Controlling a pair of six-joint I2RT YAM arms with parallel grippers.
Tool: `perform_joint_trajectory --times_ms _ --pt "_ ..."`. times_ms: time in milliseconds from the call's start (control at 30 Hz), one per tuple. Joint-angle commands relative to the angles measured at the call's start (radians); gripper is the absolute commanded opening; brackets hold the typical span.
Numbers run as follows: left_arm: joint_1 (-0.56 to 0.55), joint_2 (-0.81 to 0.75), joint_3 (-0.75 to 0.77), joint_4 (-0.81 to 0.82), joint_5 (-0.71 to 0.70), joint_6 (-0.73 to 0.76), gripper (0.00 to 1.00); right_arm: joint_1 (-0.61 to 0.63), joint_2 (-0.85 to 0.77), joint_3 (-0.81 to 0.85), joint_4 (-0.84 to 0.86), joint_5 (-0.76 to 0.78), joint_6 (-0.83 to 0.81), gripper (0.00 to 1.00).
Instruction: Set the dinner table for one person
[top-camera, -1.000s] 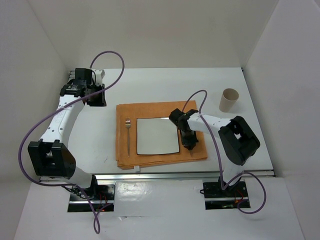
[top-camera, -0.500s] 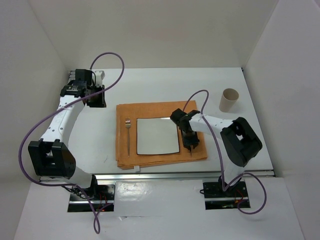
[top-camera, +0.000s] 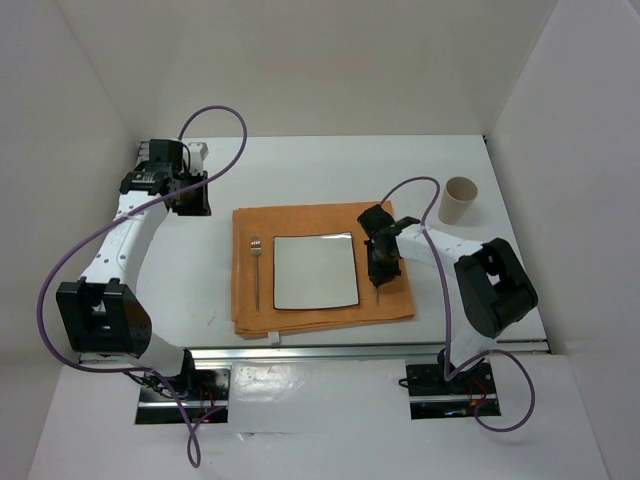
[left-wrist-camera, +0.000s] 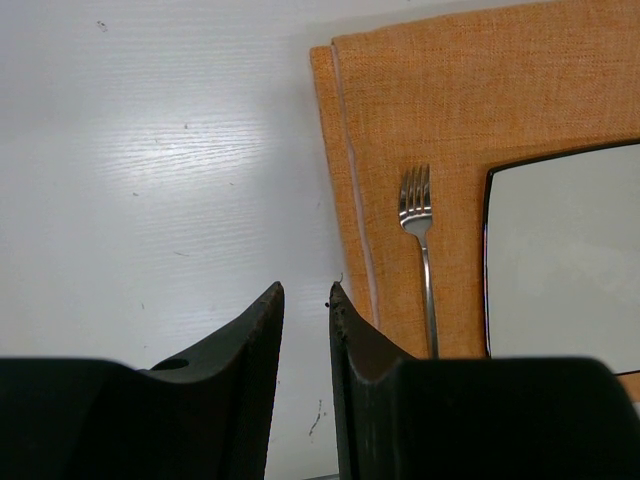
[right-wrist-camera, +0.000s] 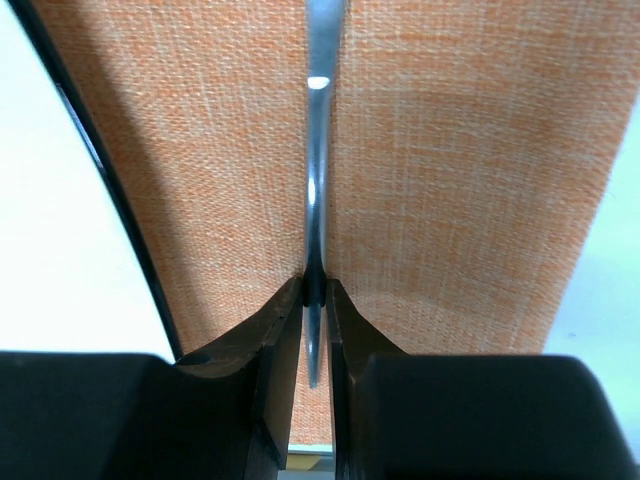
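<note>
Since a second ago, the right gripper (top-camera: 380, 275) has slid up the cloth toward 12 o'clock. Its elbow has swung out toward 3 o'clock. Nothing else has moved except the knife in its grip.

The dinner table (top-camera: 300, 170) is the biggest thing. It fills the floor of the top view, under both arms and under all the other things. It looks hard, flat and smooth, and I think it is much too heavy to lift. No gripper needs to grab it. Things just get put down on it, and they might slide a little on its smooth top.

The orange mat (top-camera: 300, 222) lies in the middle of the table. It is soft cloth, so it could bunch up if something drags on it.

The plate (top-camera: 315, 270) is square and white with a dark rim. It sits flat on the mat.

The cup (top-camera: 459, 200) stands upright on the bare table at 2 o'clock from the plate, well apart from it.

The fork (top-camera: 256, 270) lies on the mat at 9 o'clock from the plate, just beside it.

The knife (right-wrist-camera: 318, 150) is at 3 o'clock from the plate, over the mat. It looks thin, hard, light and slippery. The right gripper's two fingers are squeezed tight on it near one end. A grip nearer the middle would wobble less, I think.

The left gripper (left-wrist-camera: 305, 300) waits over the bare table at 10 o'clock from the plate. Its fingers are only a crack apart and hold nothing.
</note>
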Motion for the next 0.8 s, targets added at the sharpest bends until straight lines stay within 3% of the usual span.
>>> perform_joint_trajectory --times_ms 0,433,533,667,767 --pt "0.006 -0.022 -0.007 0.013 -0.002 0.018 0.32 0.004 -0.031 -0.020 0.071 -0.030 -0.013 0.22" --pt "0.006 -0.013 -0.007 0.013 -0.002 0.018 0.32 -0.018 -0.040 -0.031 0.071 -0.050 -0.030 0.23" --pt "0.006 -0.013 -0.007 0.013 -0.002 0.018 0.32 -0.018 -0.060 -0.022 0.045 -0.050 -0.030 0.37" --pt "0.006 -0.013 0.002 0.004 -0.012 0.018 0.32 -0.018 -0.126 0.085 -0.070 0.035 -0.018 0.48" --pt "0.006 -0.013 0.011 0.004 -0.012 0.018 0.32 -0.071 -0.192 0.267 -0.197 0.164 -0.007 0.72"
